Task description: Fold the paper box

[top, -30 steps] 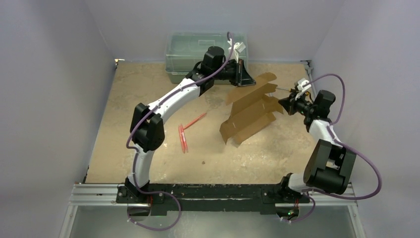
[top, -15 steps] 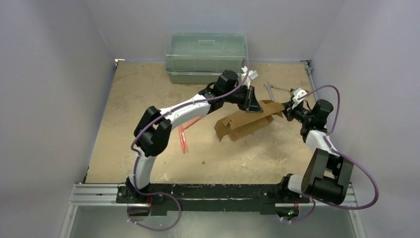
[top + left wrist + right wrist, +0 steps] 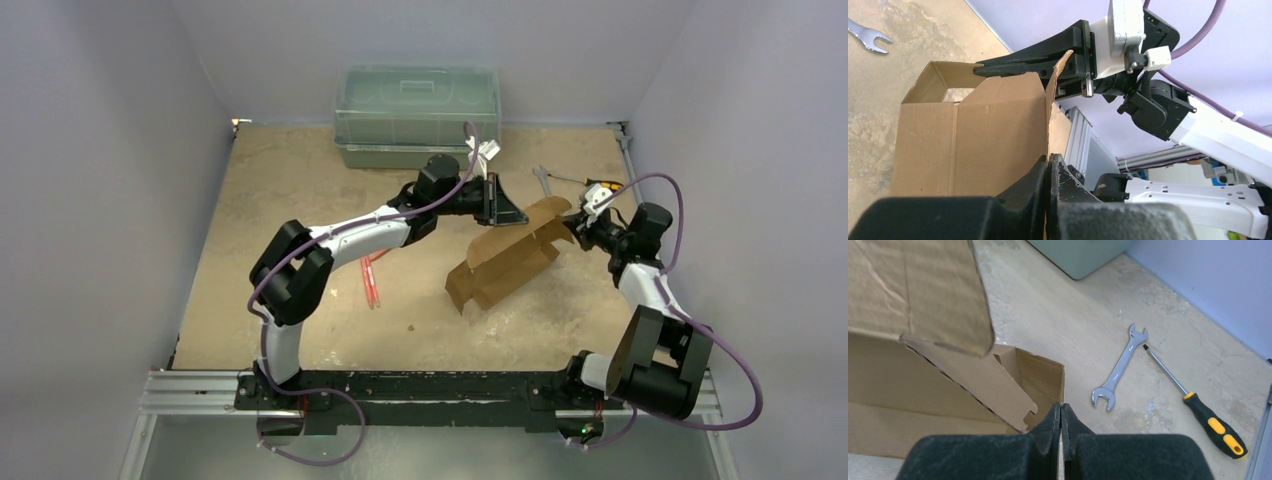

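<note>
The brown cardboard paper box [image 3: 505, 262] stands half-formed as an open oblong sleeve on the sandy table, right of centre. My left gripper [image 3: 512, 215] is shut on a thin wall of the box [image 3: 993, 135] at its far upper edge. My right gripper [image 3: 572, 228] is shut on the box's right end panel [image 3: 1045, 377]; its black fingers [image 3: 1023, 62] show in the left wrist view, pinching the far end. A loose flap [image 3: 923, 290] hangs over the open end in the right wrist view.
A green translucent bin [image 3: 416, 115] stands at the back. A wrench [image 3: 1119, 367] and a yellow-and-black-handled screwdriver [image 3: 1198, 407] lie behind the right gripper. Red sticks [image 3: 372, 277] lie on the table under the left arm.
The left gripper moved toward me and down with the box, still pinching it. The box stayed a folded sleeve. The right gripper shifted slightly toward me with it.
</note>
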`<state>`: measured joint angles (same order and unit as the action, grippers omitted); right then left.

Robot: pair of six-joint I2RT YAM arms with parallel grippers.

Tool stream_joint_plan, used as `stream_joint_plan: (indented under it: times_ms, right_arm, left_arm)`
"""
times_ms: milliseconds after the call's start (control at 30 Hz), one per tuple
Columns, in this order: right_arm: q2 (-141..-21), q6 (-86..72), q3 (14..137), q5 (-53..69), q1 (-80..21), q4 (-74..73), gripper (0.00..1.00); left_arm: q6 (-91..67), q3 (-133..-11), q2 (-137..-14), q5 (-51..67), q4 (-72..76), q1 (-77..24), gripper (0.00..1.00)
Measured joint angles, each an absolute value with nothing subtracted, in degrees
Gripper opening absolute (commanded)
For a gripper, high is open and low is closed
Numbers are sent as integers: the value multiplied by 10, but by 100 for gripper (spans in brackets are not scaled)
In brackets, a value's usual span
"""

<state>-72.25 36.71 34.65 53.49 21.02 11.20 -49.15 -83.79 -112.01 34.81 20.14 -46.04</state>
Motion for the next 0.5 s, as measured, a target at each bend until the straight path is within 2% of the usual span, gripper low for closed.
stream_joint_plan:
  times_ms: [500]
  right_arm:
    - [-663,422,334,550,211,68,0]
  left_arm:
    - [-541,-799,-1112,319,264,-456,0]
